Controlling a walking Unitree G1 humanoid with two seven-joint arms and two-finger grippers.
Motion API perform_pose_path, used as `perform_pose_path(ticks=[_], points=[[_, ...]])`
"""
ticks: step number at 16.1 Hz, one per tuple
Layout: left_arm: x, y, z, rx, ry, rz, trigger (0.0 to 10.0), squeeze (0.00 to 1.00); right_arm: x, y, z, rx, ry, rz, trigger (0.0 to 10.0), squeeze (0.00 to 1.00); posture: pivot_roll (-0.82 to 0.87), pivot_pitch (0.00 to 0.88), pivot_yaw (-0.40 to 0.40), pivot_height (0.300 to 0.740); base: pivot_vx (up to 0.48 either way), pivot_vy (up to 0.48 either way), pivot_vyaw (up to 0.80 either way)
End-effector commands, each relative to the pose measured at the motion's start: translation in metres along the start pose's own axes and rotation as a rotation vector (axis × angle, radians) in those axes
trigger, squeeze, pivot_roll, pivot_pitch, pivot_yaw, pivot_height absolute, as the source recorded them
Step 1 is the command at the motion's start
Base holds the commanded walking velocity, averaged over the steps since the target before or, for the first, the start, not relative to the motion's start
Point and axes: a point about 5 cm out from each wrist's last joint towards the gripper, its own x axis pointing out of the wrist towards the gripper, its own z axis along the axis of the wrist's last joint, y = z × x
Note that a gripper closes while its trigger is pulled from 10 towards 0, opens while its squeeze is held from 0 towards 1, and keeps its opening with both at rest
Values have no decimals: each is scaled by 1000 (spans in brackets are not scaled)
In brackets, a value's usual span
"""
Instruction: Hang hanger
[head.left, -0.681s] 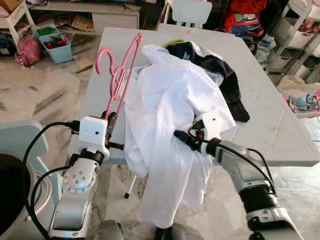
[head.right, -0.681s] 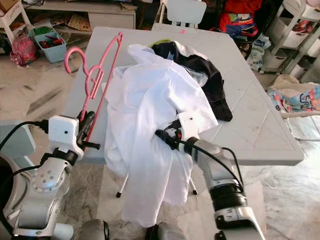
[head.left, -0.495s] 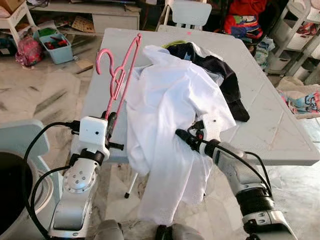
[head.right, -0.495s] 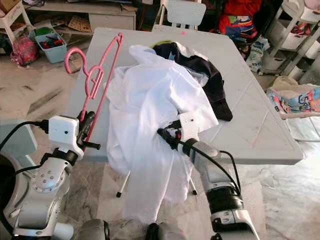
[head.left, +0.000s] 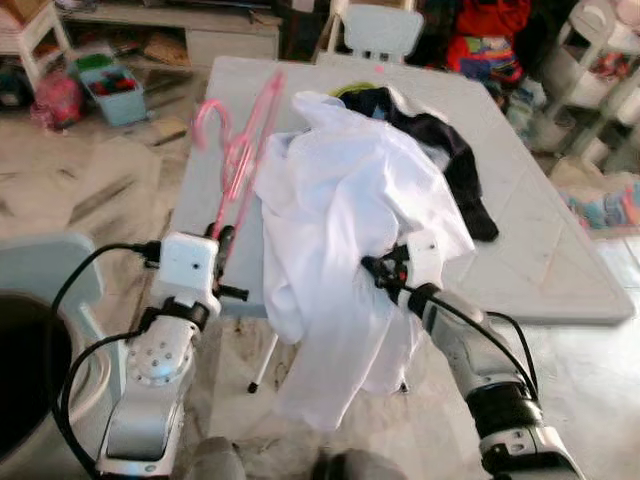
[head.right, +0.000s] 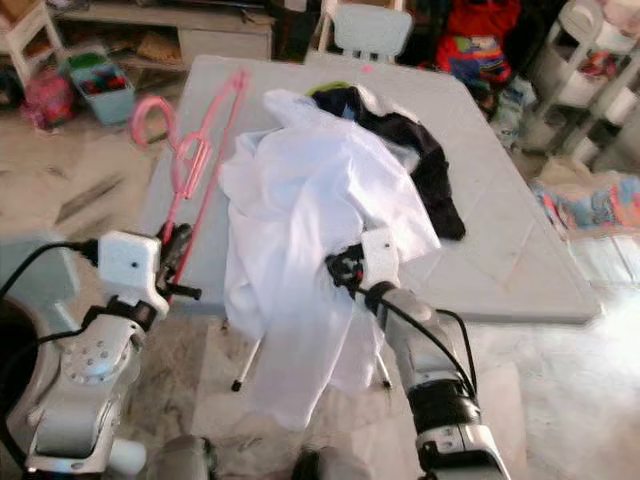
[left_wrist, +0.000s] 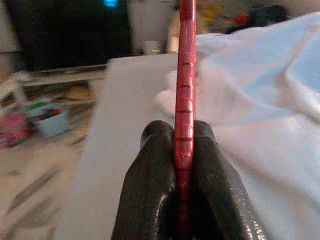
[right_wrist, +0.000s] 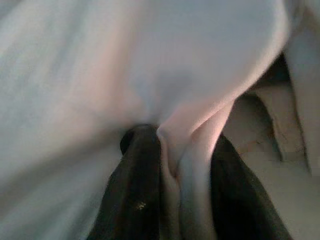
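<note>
Left wrist view: left gripper (left_wrist: 183, 165) pinches thin pink plastic hanger (head.left: 238, 150), upright over grey table (head.left: 560, 260); light, stiff. Right gripper (right_wrist: 175, 165) pinches limp white shirt (head.left: 340, 210); grip on a fold.

A shirt (head.left: 340, 200) is lying heaped on the counter (head.left: 540, 240), its lower part hanging over the near edge toward the floor (head.left: 100, 170). A second garment (head.left: 445, 160) is lying behind it and to its right. The hanger (head.left: 240, 150) is standing tilted at the shirt's left, pinched at its lower end by the left pincer (left_wrist: 183, 150). The right pincer (right_wrist: 172, 165) is gripping the shirt at the near edge. A chair (head.left: 375, 30) is standing behind the counter.
</note>
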Motion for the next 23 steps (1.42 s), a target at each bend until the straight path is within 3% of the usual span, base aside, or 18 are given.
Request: perform_pose_path(ticks=[1,4,6,8,9,10,11,12,13,15,17,20,22,23], points=[[-1,-3,1,-3,-1,-4,10000,0,-1,-13,-14,21,79,-81,0,0,59,100,-122,740,0,0,0],[1,-1,2,0,-4,2,10000,0,6,-17,-4,42,50,-104,0,0,62,99,-122,740,0,0,0],[1,-2,2,-1,-4,1,10000,0,18,-20,18,69,-9,-118,0,0,62,99,-122,740,0,0,0],[2,-3,2,-2,-5,-1,10000,0,32,-28,63,72,-109,-144,0,0,67,93,-117,740,0,0,0],[4,-4,2,-1,-8,2,10000,0,39,-31,97,67,-176,-154,0,0,72,91,-125,740,0,0,0],[5,-4,3,-3,-13,12,10000,0,41,-32,131,48,-240,-159,0,0,77,88,-138,740,0,0,0],[5,-4,3,-4,-15,17,10000,0,42,-32,147,40,-269,-164,0,0,79,86,-148,740,0,0,0],[4,-4,3,-6,-15,29,10000,0,40,-30,178,22,-332,-173,0,0,82,84,-155,740,0,0,0],[3,-4,2,-8,-16,40,10000,0,34,-27,215,-11,-415,-194,0,0,91,80,-170,740,0,0,0],[3,-2,3,-7,-17,55,10000,0,26,-27,244,-12,-482,-222,0,0,100,78,-178,740,0,0,0],[1,3,4,-3,-22,87,10000,0,-3,-24,308,-4,-702,-237,0,0,119,82,-193,740,0,0,0],[-1,4,3,3,-22,99,10000,0,-34,-21,354,0,-893,-235,0,0,121,81,-195,740,0,0,0],[1,2,5,1,-30,100,10000,0,-41,-20,361,-56,-936,-233,0,0,121,80,-197,740,0,0,0],[1,1,5,1,-32,100,10000,0,-37,-21,355,-71,-922,-228,0,0,116,78,-196,740,0,0,0]])
